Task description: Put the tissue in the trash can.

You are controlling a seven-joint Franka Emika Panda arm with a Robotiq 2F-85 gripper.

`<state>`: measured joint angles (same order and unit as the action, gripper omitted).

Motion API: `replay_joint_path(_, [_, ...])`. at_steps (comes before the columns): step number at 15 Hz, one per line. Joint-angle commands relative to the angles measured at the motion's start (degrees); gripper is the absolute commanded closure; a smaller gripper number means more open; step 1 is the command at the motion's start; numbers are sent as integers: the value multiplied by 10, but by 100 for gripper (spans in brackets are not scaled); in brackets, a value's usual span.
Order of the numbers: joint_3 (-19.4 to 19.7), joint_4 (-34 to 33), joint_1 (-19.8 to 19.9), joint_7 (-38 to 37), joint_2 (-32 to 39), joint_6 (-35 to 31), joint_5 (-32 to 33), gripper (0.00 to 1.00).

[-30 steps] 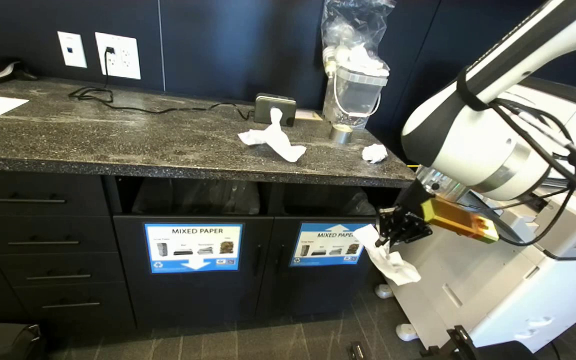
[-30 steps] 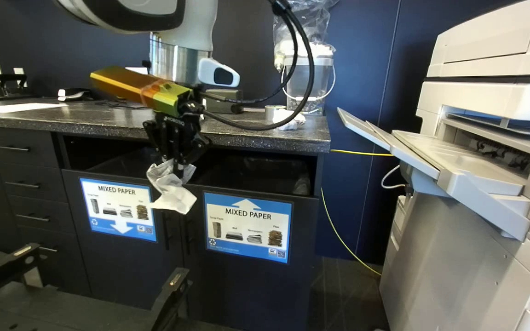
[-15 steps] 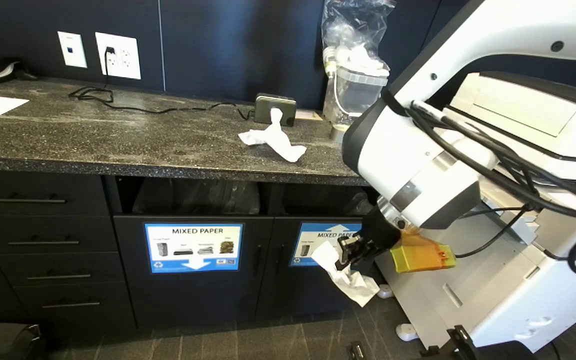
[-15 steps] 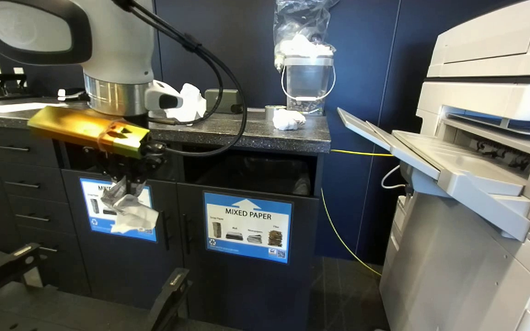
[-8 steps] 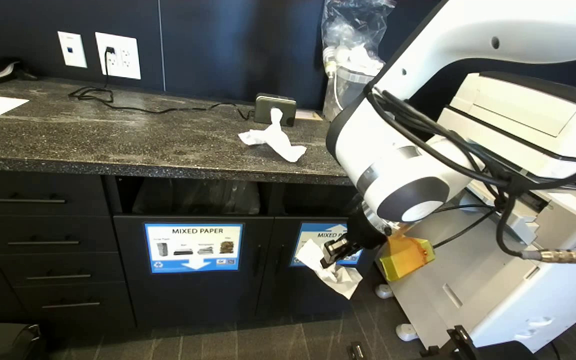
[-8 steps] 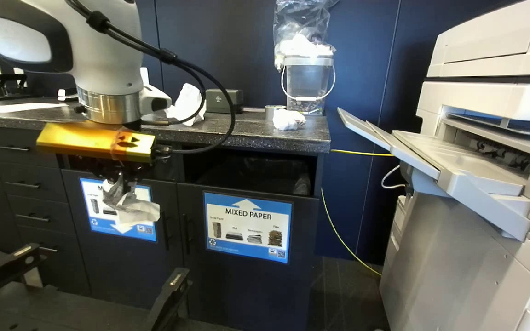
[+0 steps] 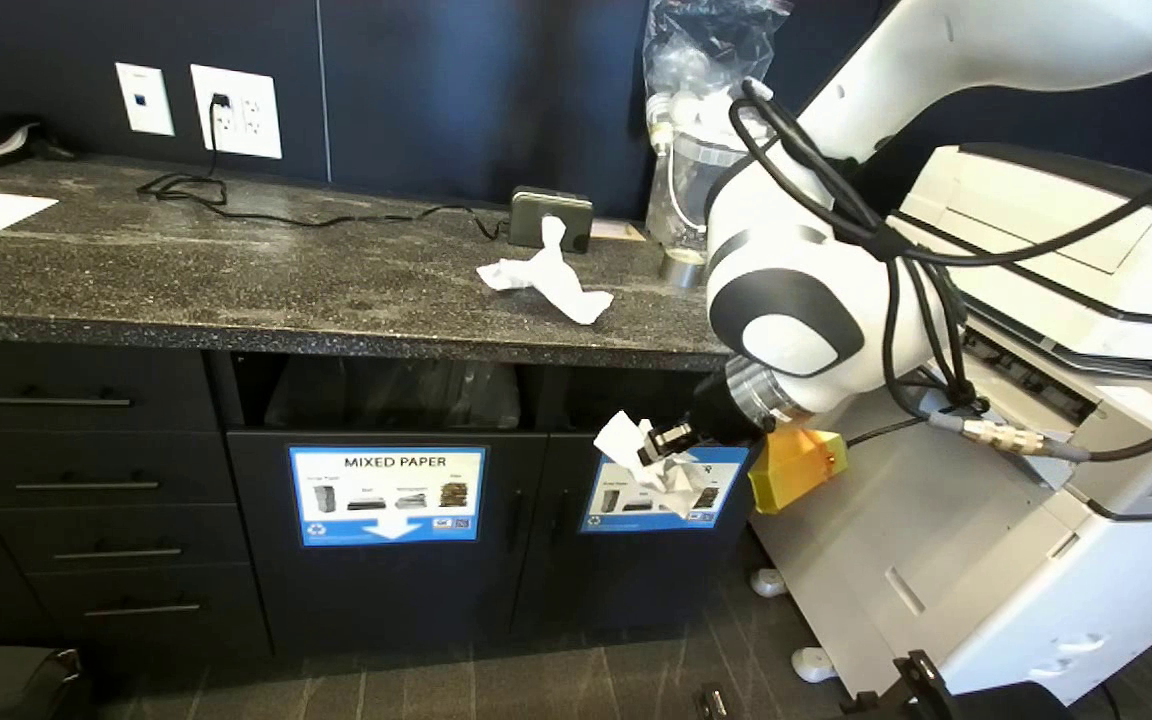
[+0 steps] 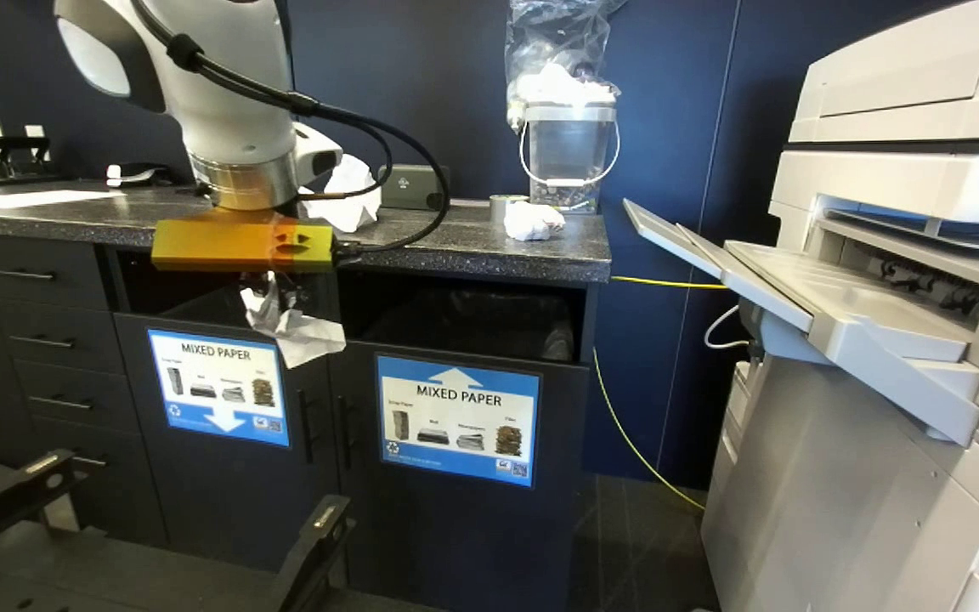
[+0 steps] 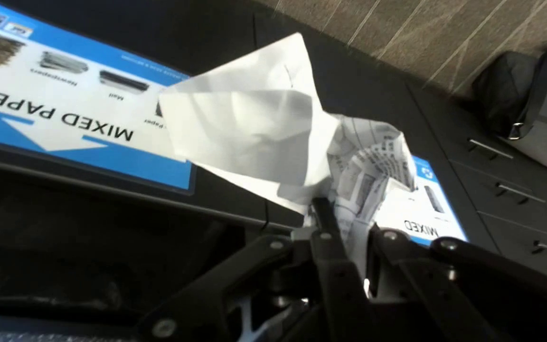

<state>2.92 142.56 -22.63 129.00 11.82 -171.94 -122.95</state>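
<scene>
In an exterior view, the black two-fingered tool (image 7: pixel 652 448) pinches a crumpled white sheet of paper (image 7: pixel 620 436), presumably the task's tissue, lower than the speckled dark stone-like tabletop (image 7: pixel 316 275). A twisted white tissue-like piece (image 7: pixel 551 278) lies there, just in front of a small grey-green box (image 7: pixel 526 222).

In an exterior view, the sheet hangs outside the black cabinet-built bin (image 8: pixel 234 493) with the downward-arrow label (image 8: pixel 217 387) and its black twin (image 8: pixel 464 540) with the upward-arrow label (image 8: pixel 460 421). Both read MIXED PAPER; which is the trash can I cannot tell. A white paper ball (image 8: pixel 532 221) sits near the tabletop's end; an off-white printer (image 8: pixel 872 467) stands apart, by a dark blue panelled wall (image 8: pixel 659 153).

In the wrist view, print shows on the sheet just beyond the fingers (image 9: pixel 323 218), near a dark open slot (image 9: pixel 74 261). Delivery seems in hand: next, lift over the front panel, enter a slot, release.
</scene>
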Motion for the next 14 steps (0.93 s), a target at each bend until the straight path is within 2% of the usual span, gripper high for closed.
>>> replay_joint_path(1, [128,-30,-71,156,37,63,-131,88])
replay_joint_path(2, [165,-28,-89,202,55,98,-176,88])
replay_joint_path(4, [195,-4,-94,292,99,194,-266,88])
replay_joint_path(5, [203,11,-86,294,120,250,-261,88])
replay_joint_path(6, [216,18,-80,274,142,298,-225,88])
replay_joint_path(8, [221,26,-59,279,204,398,-214,88])
replay_joint_path(9, [157,21,30,313,222,426,-212,88])
replay_joint_path(10, [243,17,-64,266,274,488,-210,88])
replay_joint_path(12, [224,-3,-21,274,328,551,-207,88])
replay_joint_path(14, [218,-27,4,276,371,587,-207,88])
